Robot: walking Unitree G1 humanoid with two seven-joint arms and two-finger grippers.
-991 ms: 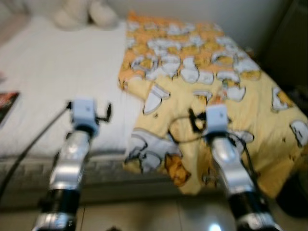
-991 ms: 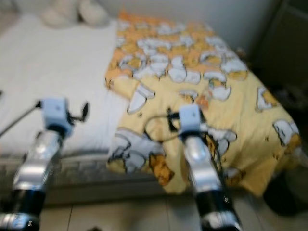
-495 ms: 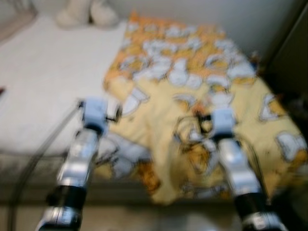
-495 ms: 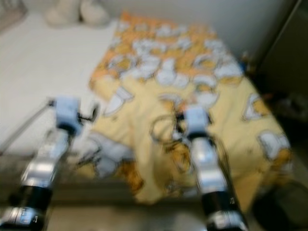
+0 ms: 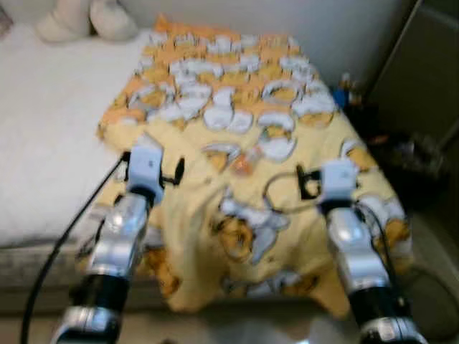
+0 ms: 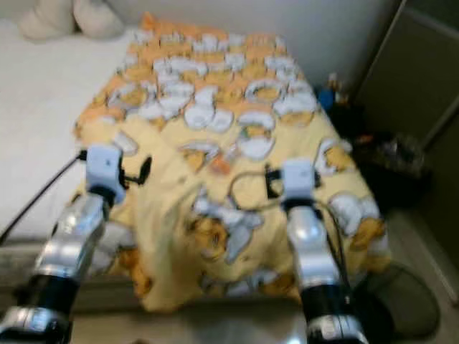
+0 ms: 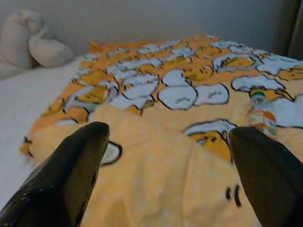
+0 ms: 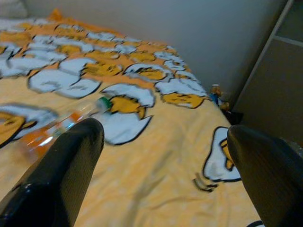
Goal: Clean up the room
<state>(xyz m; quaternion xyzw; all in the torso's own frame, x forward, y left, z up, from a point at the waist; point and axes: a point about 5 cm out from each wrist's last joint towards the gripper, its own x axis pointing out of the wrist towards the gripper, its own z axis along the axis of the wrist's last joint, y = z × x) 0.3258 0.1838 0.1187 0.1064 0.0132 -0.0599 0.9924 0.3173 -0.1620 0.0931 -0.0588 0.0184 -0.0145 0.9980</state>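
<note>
A bed [image 5: 43,136] with a white sheet takes up the upper left of the head frames, and a yellow and orange blanket [image 5: 237,107] printed with egg-shaped cartoon figures covers its right part, hanging over the near edge at the lower centre. A small plastic bottle [image 5: 242,165] with an orange label and green cap lies on its side on the blanket, near the centre of the frame, between the two arms and a little beyond them. In the left wrist view the bottle [image 7: 261,113] sits at the right, past the folded blanket edge; in the right wrist view it is blurred, at the left.

The left tool [image 7: 170,175] hovers over the blanket's left fold with its black fingers spread wide, holding nothing. The right tool [image 8: 165,170] hovers over the blanket's right part, fingers likewise spread wide and empty.

A pale stuffed toy [image 5: 86,20] rests at the upper left corner on the sheet. A dark cabinet [image 5: 423,79] stands at the upper right, with small clutter on the floor beside it, too blurred to identify.
</note>
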